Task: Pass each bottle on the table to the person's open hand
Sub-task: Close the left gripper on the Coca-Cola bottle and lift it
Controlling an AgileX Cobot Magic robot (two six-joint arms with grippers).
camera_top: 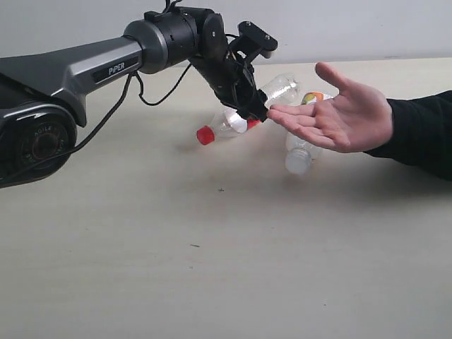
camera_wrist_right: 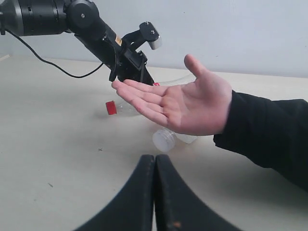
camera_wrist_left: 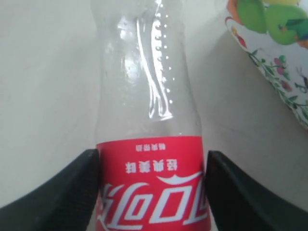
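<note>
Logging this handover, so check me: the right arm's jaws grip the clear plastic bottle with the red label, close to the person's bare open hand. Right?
No, the left arm's jaws grip the clear plastic bottle with the red label, as the left wrist view shows; the right arm's jaws are shut on nothing. It is indeed close to the person's bare open hand.
</note>
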